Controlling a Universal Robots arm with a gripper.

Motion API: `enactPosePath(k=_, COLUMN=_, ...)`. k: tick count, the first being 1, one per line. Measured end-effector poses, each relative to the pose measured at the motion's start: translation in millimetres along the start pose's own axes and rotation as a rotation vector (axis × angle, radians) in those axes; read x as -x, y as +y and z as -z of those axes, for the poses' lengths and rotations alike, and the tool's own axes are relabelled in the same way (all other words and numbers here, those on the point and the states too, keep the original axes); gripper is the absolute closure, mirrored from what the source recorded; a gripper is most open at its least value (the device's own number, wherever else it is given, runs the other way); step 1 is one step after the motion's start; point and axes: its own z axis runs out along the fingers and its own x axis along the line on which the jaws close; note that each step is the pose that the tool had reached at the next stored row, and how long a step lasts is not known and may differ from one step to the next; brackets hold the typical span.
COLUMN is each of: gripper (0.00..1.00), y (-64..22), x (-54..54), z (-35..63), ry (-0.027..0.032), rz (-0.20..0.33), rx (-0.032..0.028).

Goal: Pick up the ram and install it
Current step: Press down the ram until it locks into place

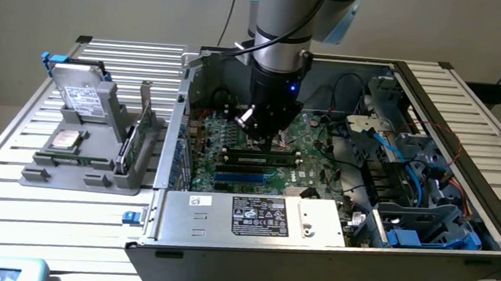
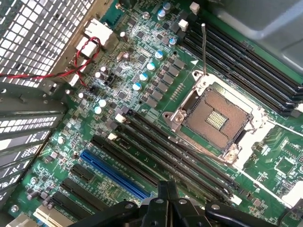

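Observation:
The ram (image 1: 258,160) is a long dark stick with a pale label, lying along a memory slot on the green motherboard (image 1: 306,175) inside the open computer case. My gripper (image 1: 269,134) hangs just above and behind it; whether they touch I cannot tell. In the wrist view the gripper (image 2: 168,196) is shut, its black fingers pressed together with nothing between them. Beyond the fingers run black memory slots (image 2: 180,158), and the ram is hidden from that camera.
The bare CPU socket (image 2: 215,118) and a blue slot (image 2: 116,172) flank the memory slots. The power supply (image 1: 254,214) lines the case's near wall, with blue cables (image 1: 409,170) at the exterior view's right. A grey holder (image 1: 88,161) outside holds a hard drive (image 1: 82,97) and a green card (image 1: 135,135).

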Motion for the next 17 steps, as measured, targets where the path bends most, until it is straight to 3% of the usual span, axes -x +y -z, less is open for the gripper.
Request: enactPosePath(k=17, gripper=0.89, y=0.0, x=0.0, z=0.2, ry=-0.0017, rz=-0.199, rx=-0.0004)
